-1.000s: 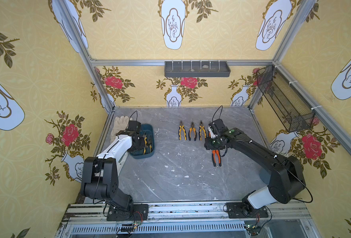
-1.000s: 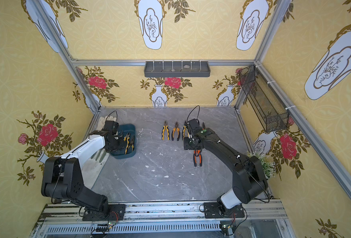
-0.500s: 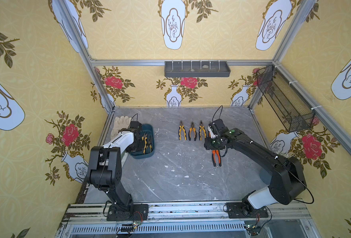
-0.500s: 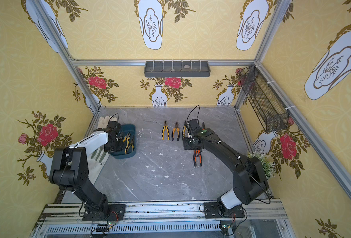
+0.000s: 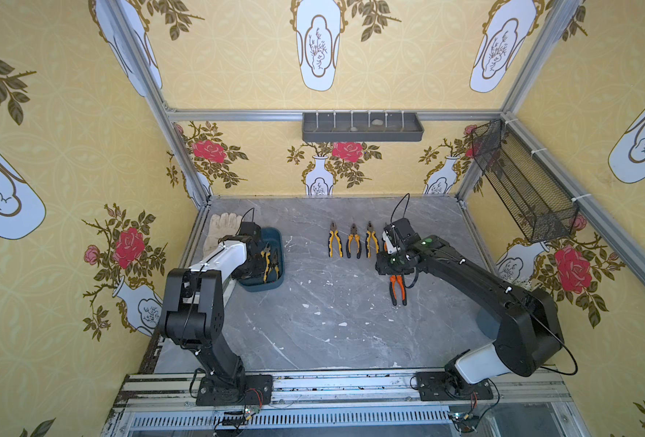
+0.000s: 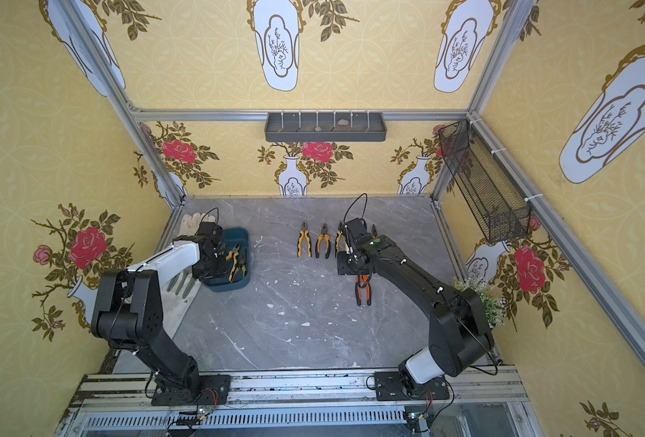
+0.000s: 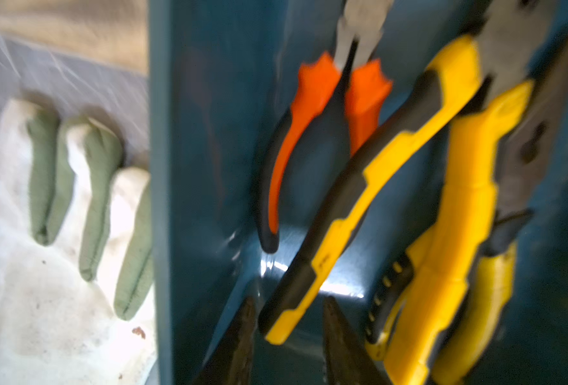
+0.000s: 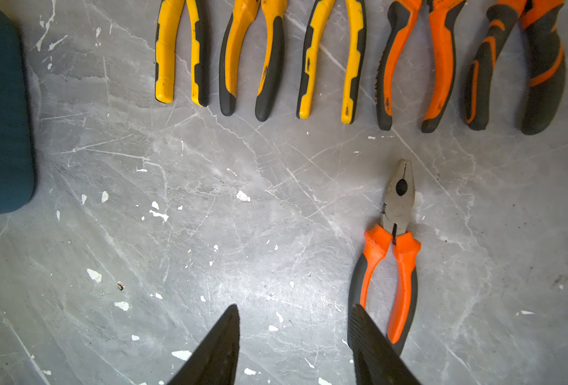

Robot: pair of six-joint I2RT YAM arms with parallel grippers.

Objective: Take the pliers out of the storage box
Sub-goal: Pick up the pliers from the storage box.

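Observation:
The dark teal storage box (image 5: 264, 286) (image 6: 233, 286) sits at the table's left. Inside it lie yellow-and-black pliers (image 5: 269, 265) (image 7: 375, 173) and an orange-and-black pair (image 7: 309, 116). My left gripper (image 7: 291, 300) reaches into the box, open, with the end of one yellow handle between its fingers and a gap still showing. Three yellow-handled pliers (image 5: 353, 242) lie in a row mid-table, and two orange pairs (image 8: 412, 66) continue that row. One more orange pair (image 5: 397, 289) (image 8: 392, 250) lies nearer the front. My right gripper (image 8: 294, 310) hovers open just beside it, holding nothing.
White work gloves (image 5: 222, 227) (image 7: 59, 233) lie along the box's left side, against the wall. A grey divided tray (image 5: 362, 126) hangs on the back wall and a black mesh basket (image 5: 521, 185) on the right wall. A small plant (image 6: 479, 299) stands at the right edge.
The left arm's elbow has lifted and folded in while its gripper stayed inside the box. The right arm has not moved.

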